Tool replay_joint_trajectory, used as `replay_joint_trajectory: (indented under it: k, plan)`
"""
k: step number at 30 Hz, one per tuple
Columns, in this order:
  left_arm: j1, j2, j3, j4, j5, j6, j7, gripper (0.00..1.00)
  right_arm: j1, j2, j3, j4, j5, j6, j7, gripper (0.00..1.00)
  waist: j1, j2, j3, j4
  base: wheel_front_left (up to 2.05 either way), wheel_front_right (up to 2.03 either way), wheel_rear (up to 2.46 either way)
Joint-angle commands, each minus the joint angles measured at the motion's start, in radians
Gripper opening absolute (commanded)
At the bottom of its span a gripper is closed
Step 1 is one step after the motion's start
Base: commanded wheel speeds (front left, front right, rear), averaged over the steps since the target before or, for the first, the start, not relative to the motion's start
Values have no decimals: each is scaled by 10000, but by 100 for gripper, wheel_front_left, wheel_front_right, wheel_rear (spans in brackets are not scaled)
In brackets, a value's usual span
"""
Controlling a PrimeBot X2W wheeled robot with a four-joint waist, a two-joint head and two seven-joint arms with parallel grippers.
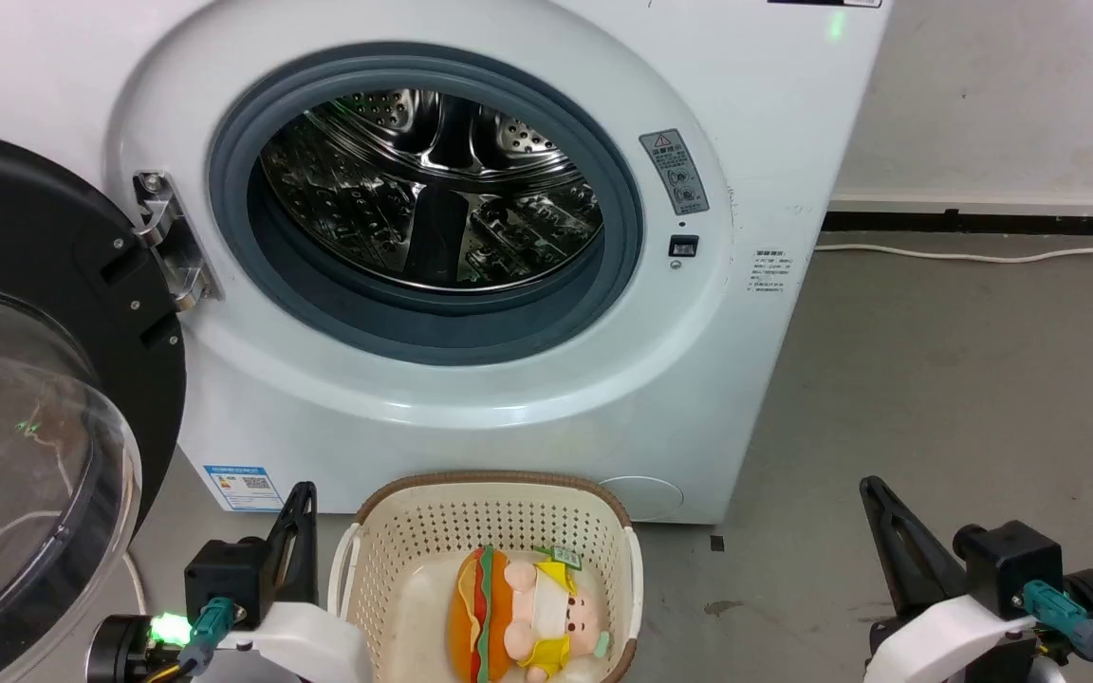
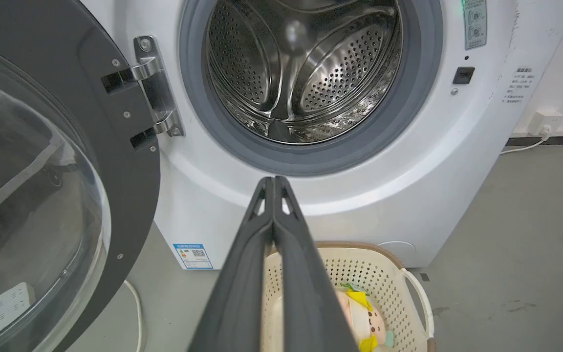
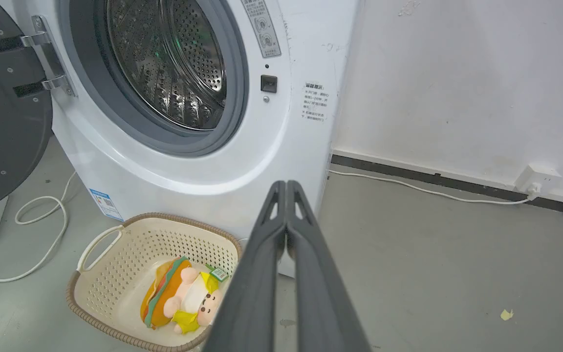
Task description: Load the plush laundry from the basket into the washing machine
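At the bottom centre of the head view, the toy (image 1: 518, 612) lies on its side on the floor of the basket (image 1: 490, 486), which stands just in front of the washer (image 1: 774, 142). The door (image 1: 34, 398) hangs wide open at the left of the frame, and the drum (image 1: 433, 190) looks bare.

Your left gripper (image 1: 303, 493), at lower left just beside the basket, has its fingers pressed together on nothing. Your right gripper (image 1: 871, 489), at lower right and well apart from the basket, is likewise clenched and empty.

Judgement: the pick is not yet begun. Part the fingers of the nearer arm before you descend. Come down over the toy's middle and close across its narrow width. Do not pinch the green tag (image 1: 565, 557) alone or snag the perforated wall. Lift clear of the rim, then release well past the grey seal (image 1: 433, 323).
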Motion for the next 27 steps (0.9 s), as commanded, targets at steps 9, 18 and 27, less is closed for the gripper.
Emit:
replay_joint_trajectory:
  k: [9,18,27]
  plan:
    - [-150,1,3,-41,26,-57,3,0,-118,-6,-24,-41,-76,6,14,0,0,0,0,0,0,0,0]
    - [-150,1,3,-41,26,-57,3,0,-118,-6,-24,-41,-76,6,14,0,0,0,0,0,0,0,0]
    - [3,0,-28,-11,-42,-30,-98,100,16,0,-25,-16,47,0,-101,100,0,0,14,-3,0,0,0]
